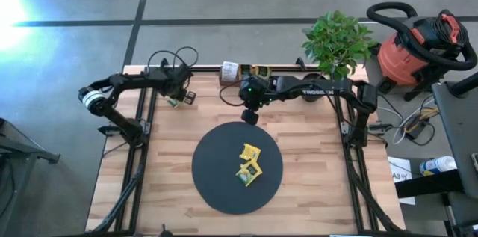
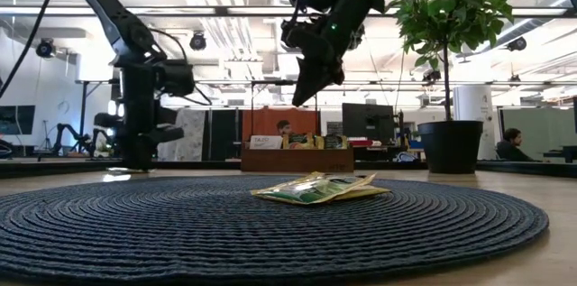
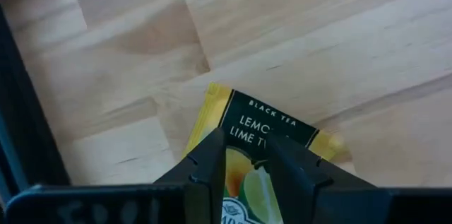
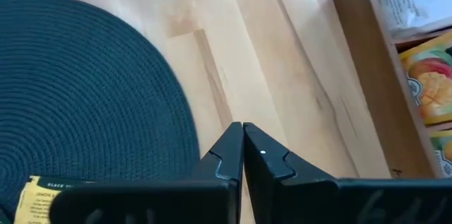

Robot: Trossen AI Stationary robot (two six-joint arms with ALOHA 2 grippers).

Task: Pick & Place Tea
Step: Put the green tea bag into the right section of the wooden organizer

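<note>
A pale butcher-block wooden table [image 1: 314, 162] carries a round dark woven mat [image 1: 237, 167] in an open office with ceiling strip lights, desk monitors and a seated person at the far desks.

A small heap of yellow and green tea-bag packets [image 1: 249, 164] lies near the mat's middle; the low view shows them flat on the weave. The left gripper [image 3: 246, 159], down at the table's back-left corner, is part open over a yellow lemon-lime black tea packet [image 3: 254, 128] on the bare wood. The right gripper [image 4: 244, 139] hangs above the table between the mat and the brown wooden compartment tray [image 4: 367, 61], fingers pressed together, empty. A potted green plant [image 1: 337, 42] stands at the back-right corner.
</note>
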